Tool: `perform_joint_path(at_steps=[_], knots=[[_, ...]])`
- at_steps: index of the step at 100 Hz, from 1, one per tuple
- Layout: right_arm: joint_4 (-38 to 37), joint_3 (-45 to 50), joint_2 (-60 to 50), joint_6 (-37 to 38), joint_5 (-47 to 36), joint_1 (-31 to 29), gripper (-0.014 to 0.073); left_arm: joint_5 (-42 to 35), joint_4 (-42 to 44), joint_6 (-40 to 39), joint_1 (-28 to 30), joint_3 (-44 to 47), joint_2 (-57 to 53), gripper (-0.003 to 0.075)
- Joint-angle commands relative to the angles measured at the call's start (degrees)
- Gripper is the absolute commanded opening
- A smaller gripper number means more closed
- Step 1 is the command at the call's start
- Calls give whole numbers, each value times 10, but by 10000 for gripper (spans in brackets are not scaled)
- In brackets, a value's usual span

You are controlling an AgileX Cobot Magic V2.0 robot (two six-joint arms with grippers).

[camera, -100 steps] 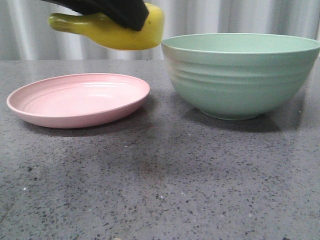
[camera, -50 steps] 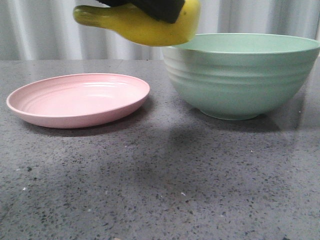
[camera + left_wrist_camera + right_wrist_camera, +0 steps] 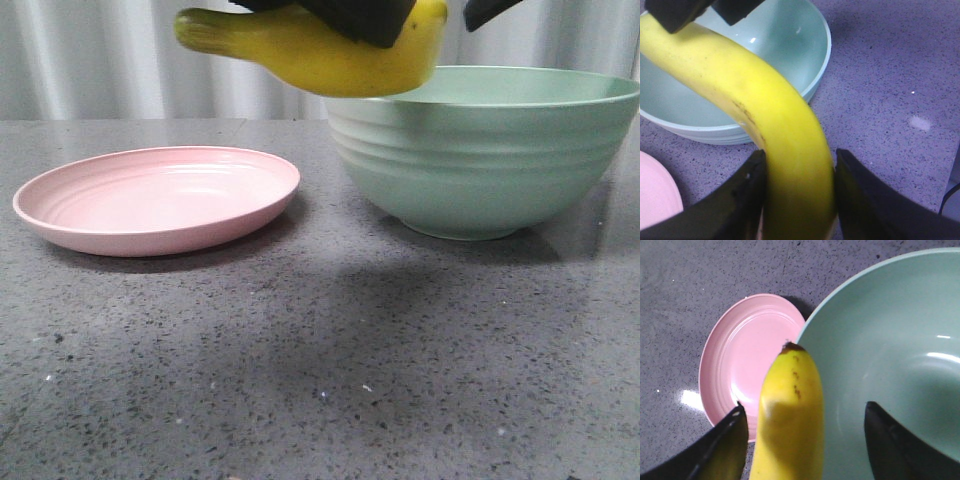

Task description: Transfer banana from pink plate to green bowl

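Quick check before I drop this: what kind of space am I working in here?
Probably a staged test bench rather than a real kitchen: a bare speckled grey countertop, a plain pale curtain behind it, and only the pink plate, green bowl and banana.

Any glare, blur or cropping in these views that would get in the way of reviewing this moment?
Front view: the banana is sharp but the end effectors are cropped at the top. Left wrist view: the banana is soft and takes up part of the view. Right wrist view: glare streaks inside the green bowl and a bright patch on the table beside the pink plate.
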Motion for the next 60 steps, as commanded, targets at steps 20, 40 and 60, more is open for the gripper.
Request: perform_joint_path(at_steps=[20, 40, 60], knots=[[28, -23, 19, 0, -23, 20, 422, -71, -2, 2, -5, -22, -10, 188], [28, -23, 21, 0, -33, 24, 419, -71, -2, 2, -5, -22, -10, 188], [28, -23, 21, 0, -35, 24, 287, -71, -2, 2, -5, -22, -10, 205]])
